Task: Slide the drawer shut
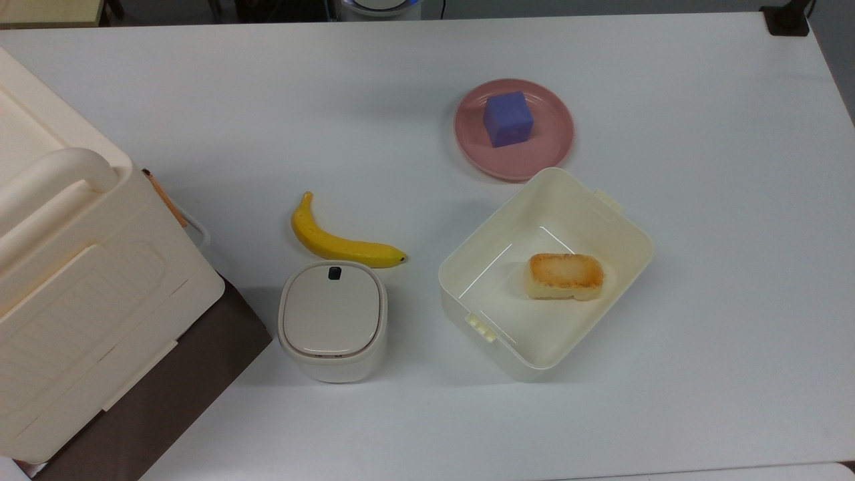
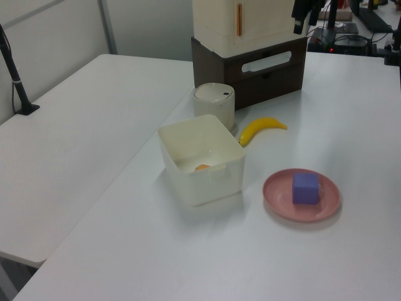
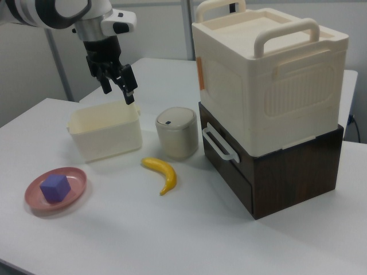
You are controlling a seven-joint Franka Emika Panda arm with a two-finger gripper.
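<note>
Drawer with white looped handle pushed in under the cream lidded box, at the counter's three o'clock in the right view, hand aloft above the open bin, fingers wide apart, empty
</note>
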